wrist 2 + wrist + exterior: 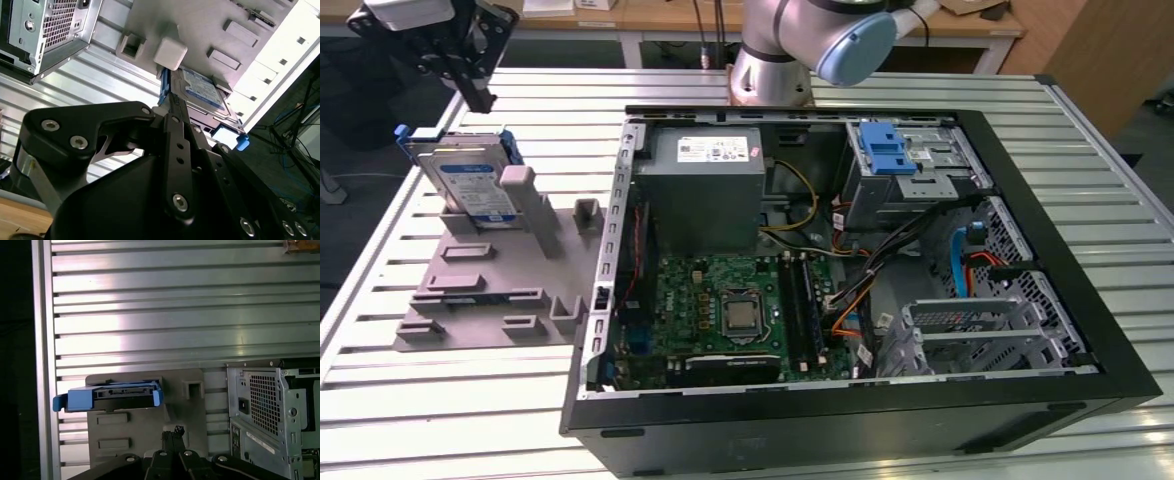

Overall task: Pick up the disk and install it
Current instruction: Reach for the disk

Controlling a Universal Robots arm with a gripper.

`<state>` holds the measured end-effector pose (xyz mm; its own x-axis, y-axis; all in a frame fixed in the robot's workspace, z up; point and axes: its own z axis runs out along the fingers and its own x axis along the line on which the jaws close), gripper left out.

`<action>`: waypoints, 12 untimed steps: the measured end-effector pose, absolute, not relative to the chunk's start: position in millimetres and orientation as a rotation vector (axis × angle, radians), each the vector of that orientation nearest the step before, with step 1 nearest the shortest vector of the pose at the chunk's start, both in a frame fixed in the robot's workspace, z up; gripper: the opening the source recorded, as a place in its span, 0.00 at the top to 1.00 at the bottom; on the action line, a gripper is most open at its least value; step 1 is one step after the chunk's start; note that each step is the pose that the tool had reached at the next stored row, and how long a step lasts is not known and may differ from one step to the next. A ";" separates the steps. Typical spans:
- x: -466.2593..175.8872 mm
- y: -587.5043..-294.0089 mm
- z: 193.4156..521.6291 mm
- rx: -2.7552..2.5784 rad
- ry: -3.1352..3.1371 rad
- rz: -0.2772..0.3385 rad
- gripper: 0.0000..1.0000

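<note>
On the slatted table (454, 400) the disk (467, 180) stands below the pincer (482, 103); tips (170, 437) pressed together.

We see the disk (470, 178): bare silver metal under a paper label, framed in smooth blue plastic. The holder (480, 290) is matt grey plastic; the surface (440, 400), ribbed bright metal; the claw (173, 432), matt black metal.

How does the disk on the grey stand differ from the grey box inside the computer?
The disk stands propped on a stand outside the case; the grey box sits inside. The disk is smaller, with a blue frame; the grey box is plain grey. Both carry labels.
</note>
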<state>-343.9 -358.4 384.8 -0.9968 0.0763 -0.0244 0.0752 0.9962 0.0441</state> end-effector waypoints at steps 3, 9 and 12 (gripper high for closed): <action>-349.4 -358.1 384.7 0.118 3.113 0.067 0.89; -360.6 -353.7 384.3 0.118 3.112 0.067 0.89; -368.6 -349.3 383.9 0.118 3.113 0.067 0.89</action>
